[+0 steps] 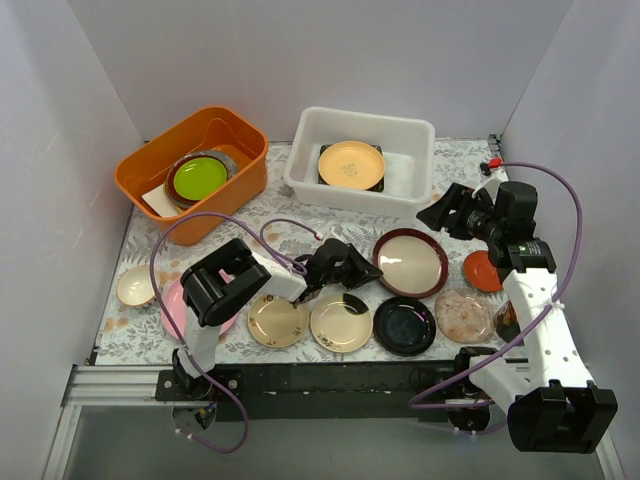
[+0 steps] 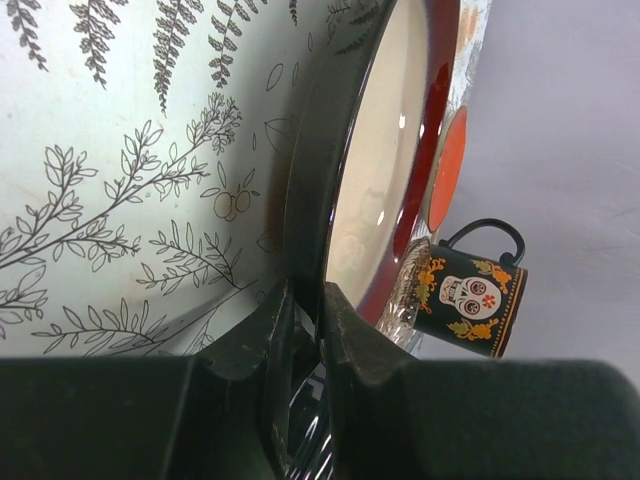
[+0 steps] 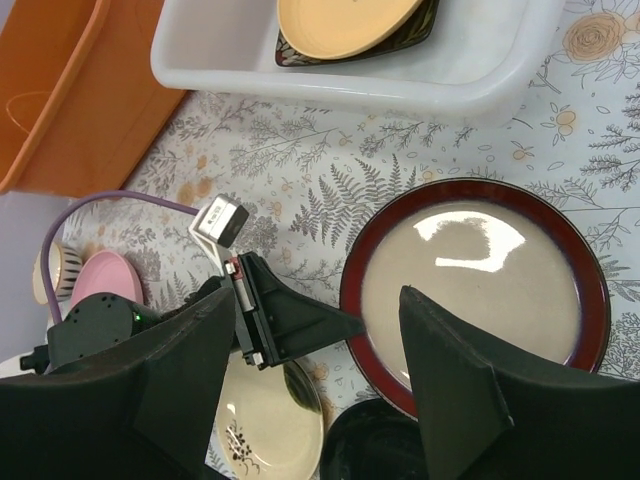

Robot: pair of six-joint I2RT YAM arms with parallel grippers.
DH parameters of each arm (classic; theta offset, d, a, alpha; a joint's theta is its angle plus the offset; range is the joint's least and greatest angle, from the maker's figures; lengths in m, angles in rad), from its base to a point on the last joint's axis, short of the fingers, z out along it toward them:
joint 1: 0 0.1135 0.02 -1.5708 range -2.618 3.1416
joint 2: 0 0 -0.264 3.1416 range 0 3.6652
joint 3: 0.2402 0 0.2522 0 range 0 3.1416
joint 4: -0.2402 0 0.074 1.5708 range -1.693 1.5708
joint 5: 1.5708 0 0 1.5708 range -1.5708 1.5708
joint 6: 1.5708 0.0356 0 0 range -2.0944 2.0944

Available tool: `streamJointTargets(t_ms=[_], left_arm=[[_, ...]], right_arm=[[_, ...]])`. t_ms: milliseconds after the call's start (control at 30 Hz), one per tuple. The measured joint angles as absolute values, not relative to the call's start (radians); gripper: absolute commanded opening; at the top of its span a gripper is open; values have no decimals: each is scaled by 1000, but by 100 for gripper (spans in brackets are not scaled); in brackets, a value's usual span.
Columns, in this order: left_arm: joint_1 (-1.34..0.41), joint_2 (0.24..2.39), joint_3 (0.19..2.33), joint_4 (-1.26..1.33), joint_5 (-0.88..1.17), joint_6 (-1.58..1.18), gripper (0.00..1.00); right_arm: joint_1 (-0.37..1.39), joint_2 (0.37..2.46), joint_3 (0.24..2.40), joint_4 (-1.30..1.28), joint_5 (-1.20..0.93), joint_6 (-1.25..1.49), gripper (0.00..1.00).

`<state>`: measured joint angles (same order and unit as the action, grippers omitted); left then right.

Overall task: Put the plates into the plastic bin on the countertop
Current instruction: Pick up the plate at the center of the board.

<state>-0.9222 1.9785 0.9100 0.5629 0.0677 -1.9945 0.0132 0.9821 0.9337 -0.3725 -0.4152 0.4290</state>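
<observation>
My left gripper (image 1: 368, 270) is shut on the left rim of the brown-rimmed plate (image 1: 410, 262), which lies low on the countertop (image 1: 300, 225). In the left wrist view the fingers (image 2: 345, 320) pinch that rim (image 2: 335, 200). My right gripper (image 1: 438, 209) is open and empty, hovering between this plate (image 3: 480, 270) and the plastic bin (image 1: 400, 195). The bin (image 3: 400, 85) holds a gold plate (image 1: 351, 164) on a black square plate (image 3: 425, 25). Two cream plates (image 1: 278, 320) (image 1: 341, 320), a black one (image 1: 404, 326), a speckled one (image 1: 463, 315), an orange-red one (image 1: 482, 272) and a pink one (image 1: 172, 305) lie on the countertop.
An orange tub (image 1: 150, 170) at the back left holds a lime-green plate (image 1: 200, 177). A small cream dish (image 1: 134, 285) sits at the far left. A black skull mug (image 2: 470, 295) stands beyond the speckled plate on the right. White walls enclose the countertop.
</observation>
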Motion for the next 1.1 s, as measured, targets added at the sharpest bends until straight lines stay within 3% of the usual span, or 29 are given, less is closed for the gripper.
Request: streamJointTargets(t_ms=[500, 767, 1100], left_arm=[[-897, 1874, 839, 620, 87, -1985, 0], [-893, 1765, 822, 620, 94, -1986, 0], [-894, 1688, 787, 575, 101, -1985, 0]], right_arm=[[4, 996, 836, -417, -379, 359, 75], [-82, 1006, 814, -438, -364, 310, 85], [-133, 995, 814, -447, -374, 286, 86]])
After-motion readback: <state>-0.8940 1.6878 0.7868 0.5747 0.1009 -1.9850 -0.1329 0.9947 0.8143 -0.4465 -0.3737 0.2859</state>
